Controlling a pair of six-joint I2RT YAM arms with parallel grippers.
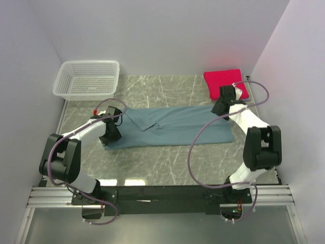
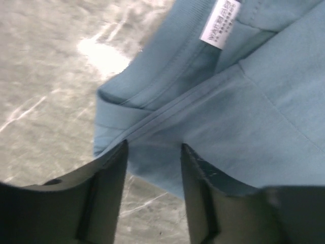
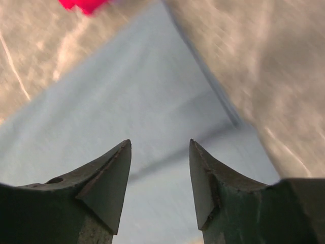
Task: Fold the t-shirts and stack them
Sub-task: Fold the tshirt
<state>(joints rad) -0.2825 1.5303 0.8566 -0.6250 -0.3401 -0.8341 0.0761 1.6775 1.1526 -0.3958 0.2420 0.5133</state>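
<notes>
A teal-blue t-shirt (image 1: 172,127) lies folded lengthwise into a long strip across the middle of the marble table. My left gripper (image 1: 112,133) stands over its left end with the jaws open; in the left wrist view the collar, with its white label (image 2: 220,23), lies beyond the fingers (image 2: 112,178), and nothing is between them. My right gripper (image 1: 219,108) hangs open above the strip's right end, bare teal cloth (image 3: 127,101) showing between its fingertips (image 3: 114,175). A crimson-pink t-shirt (image 1: 225,84) sits folded at the back right.
A white mesh basket (image 1: 87,80) stands at the back left corner. Walls close in the table on the left, back and right. Cables loop from both arms over the near part of the table.
</notes>
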